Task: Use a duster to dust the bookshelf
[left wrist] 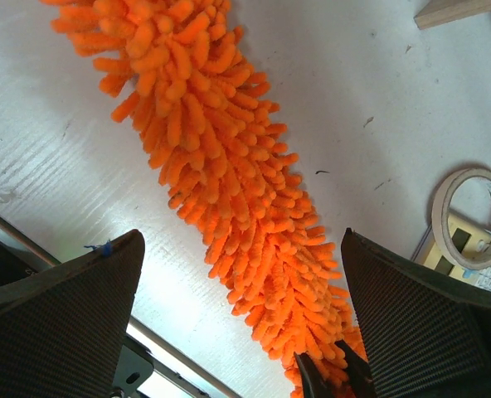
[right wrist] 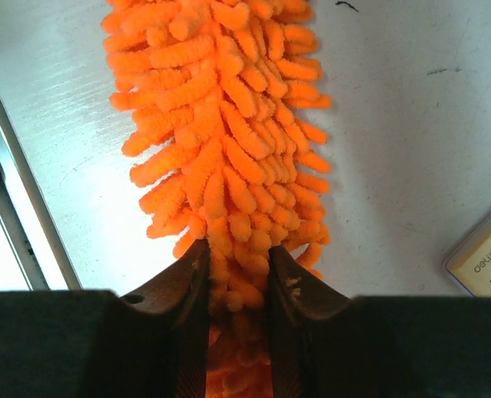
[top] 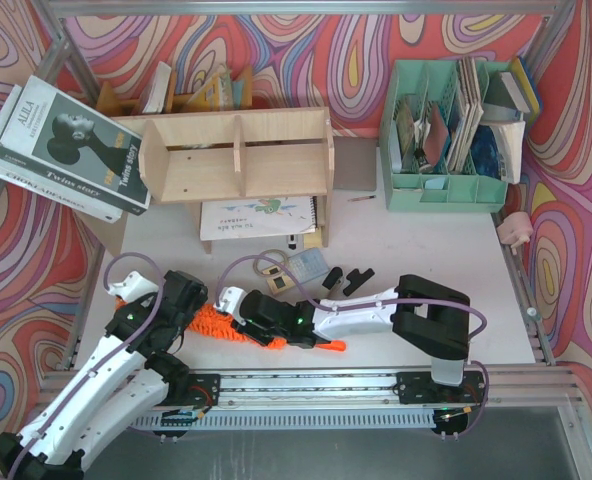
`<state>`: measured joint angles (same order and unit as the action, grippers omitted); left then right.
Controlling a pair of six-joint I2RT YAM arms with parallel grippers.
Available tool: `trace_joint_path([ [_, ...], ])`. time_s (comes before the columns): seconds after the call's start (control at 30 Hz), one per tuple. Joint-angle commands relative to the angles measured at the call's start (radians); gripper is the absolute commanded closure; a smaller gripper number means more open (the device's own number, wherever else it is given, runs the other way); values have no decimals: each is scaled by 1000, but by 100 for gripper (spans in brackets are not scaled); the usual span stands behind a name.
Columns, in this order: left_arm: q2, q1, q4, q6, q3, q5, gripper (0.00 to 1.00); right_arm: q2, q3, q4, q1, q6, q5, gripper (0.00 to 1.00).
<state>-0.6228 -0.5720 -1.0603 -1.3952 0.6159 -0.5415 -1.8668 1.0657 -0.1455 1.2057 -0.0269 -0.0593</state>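
Our right gripper [right wrist: 237, 247] is clamped on the fluffy head of the duster [right wrist: 221, 124]. Its two dark fingers [right wrist: 187, 278] squeeze the orange strands, and past the pinch toward 6 o'clock only a strip of the head shows between them. At 4 o'clock in that view a calculator [right wrist: 486, 261] is cut off by the frame edge.

Our left gripper [left wrist: 243, 236] hangs spread wide above the same fluffy head, one finger at 8 o'clock and the other at 4 o'clock. Neither touches the strands as far as we can tell. Below it the duster runs from 11 to 5 o'clock across the white table [left wrist: 378, 108], cropped at the top edge. A roll of tape [left wrist: 469, 217] lies at 3 o'clock, just clear of the finger.

From above, the duster lies at 6 o'clock on the table, mostly covered by our two wrists. Only an orange patch and a thin stub of handle show. The bookshelf [top: 236, 155] stands well apart at 11 o'clock, with books half hidden behind it. A mint-green organiser [top: 446, 185] sits at 1 o'clock.
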Motion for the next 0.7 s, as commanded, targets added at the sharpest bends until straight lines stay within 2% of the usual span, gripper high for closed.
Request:
trace_joint_path([
  [0.0,3,9,-24,-33,-21,7,8,23,14,3,3,30,26,71],
  [0.37,15,15,27,-66,-77,48,14,30,43,9,4,64,22,87],
  [0.67,-28,17,97,-59,-89,79,18,55,60,4,6,77,25,94],
])
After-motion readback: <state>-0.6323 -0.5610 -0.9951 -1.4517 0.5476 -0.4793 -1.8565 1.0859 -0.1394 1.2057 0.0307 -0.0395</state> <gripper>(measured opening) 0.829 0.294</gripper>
